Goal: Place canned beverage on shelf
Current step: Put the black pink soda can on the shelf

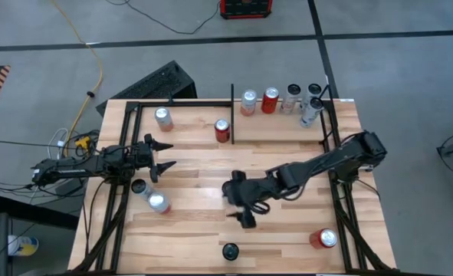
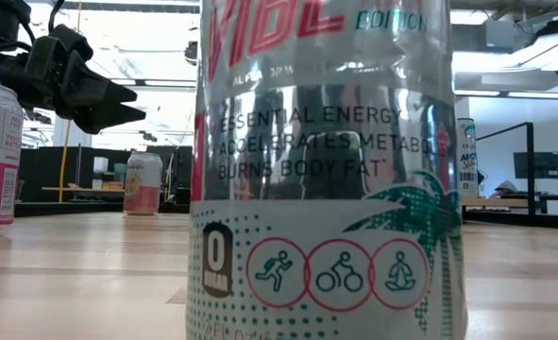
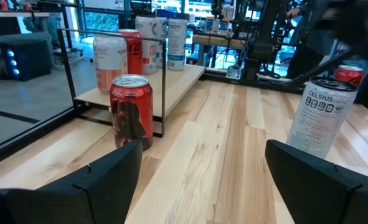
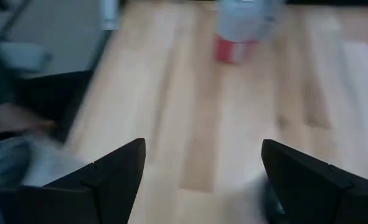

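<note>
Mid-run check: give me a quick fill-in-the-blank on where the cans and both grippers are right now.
1. The left gripper and the right gripper each hold ____.
2. The red can by the black divider bar stands ____.
3. The red can near the table's front right corner lies on its ____.
4. The cans on the shelf right of the divider number ____.

Missing words: nothing; upright; side; five

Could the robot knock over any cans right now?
Maybe. The left end effector hangs open and empty, close to two silver cans just beside it, so a careless swing might tip them. The shelf already holds a crowded row of cans, so sliding another in could bump one. The right end effector, also open and empty, sits mid-table, and its arm may brush the red can at the near edge.
</note>
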Controlling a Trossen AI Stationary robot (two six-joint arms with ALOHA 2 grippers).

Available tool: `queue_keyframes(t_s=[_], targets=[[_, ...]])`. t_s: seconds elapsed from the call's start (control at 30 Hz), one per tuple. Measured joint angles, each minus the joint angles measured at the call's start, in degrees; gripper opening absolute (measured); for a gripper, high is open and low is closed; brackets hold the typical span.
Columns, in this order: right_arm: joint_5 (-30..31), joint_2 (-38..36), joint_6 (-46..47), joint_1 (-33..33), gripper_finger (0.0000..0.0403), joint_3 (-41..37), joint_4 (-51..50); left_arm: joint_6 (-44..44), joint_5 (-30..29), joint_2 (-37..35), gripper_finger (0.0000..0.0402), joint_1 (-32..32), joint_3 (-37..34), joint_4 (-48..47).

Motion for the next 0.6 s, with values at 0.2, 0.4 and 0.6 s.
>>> queue_keyframes(t_s=[0.2,0.4,0.6], targets=[[-11.9,-1.1,-2.0,3.7,0.0345,0.1,4.0,0.0,0.0,0.0,0.0327,0.0,0.0,0.0],[-12.4,1.6,-2.2,5.0,0.0345,0.1,4.2,0.0,0.0,0.0,0.0327,0.0,0.0,0.0],[-22.2,6.1,-2.6,5.1,0.0345,0.0,9.6,0.0,0.0,0.0,0.0327,0.0,0.0,0.0]])
